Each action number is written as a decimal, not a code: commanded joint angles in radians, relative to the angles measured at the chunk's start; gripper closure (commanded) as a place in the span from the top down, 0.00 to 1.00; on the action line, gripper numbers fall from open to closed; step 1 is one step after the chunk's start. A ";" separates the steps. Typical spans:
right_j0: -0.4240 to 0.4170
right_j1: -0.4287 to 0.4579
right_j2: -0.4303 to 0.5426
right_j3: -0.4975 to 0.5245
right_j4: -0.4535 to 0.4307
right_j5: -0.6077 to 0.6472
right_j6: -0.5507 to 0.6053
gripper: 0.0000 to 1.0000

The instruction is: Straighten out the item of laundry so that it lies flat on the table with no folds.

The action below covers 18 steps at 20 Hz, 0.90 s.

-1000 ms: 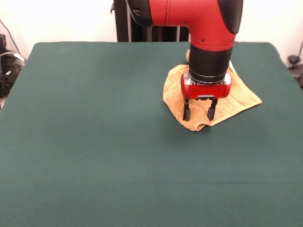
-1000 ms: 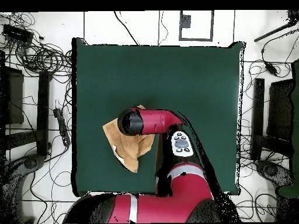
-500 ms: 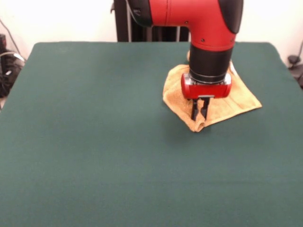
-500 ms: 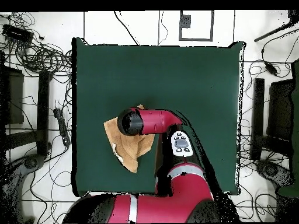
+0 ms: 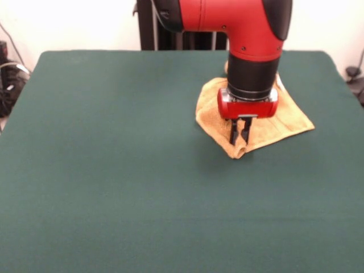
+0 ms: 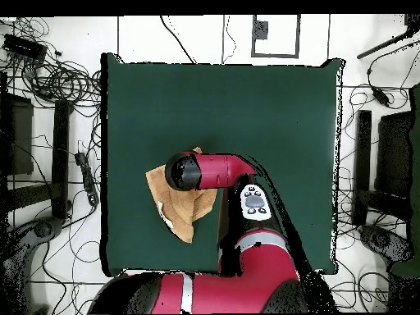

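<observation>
1. Front view gives me the gripper [image 5: 239,139] with its fingers drawn close together, pinching the near corner of the towel [image 5: 287,118] into a small raised ridge.
2. I see the towel rumpled and folded over itself, on the table [image 5: 114,170] toward the far right of this view.
3. Overhead, my arm [image 6: 215,171] covers the towel's [image 6: 182,215] middle; the cloth sits near the table's [image 6: 271,115] left edge, toward the robot's side.
4. Cables [image 6: 49,78] litter the floor around the table.
</observation>
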 commanded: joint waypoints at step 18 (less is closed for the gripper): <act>-0.003 0.005 0.035 -0.106 -0.001 0.094 0.047 0.00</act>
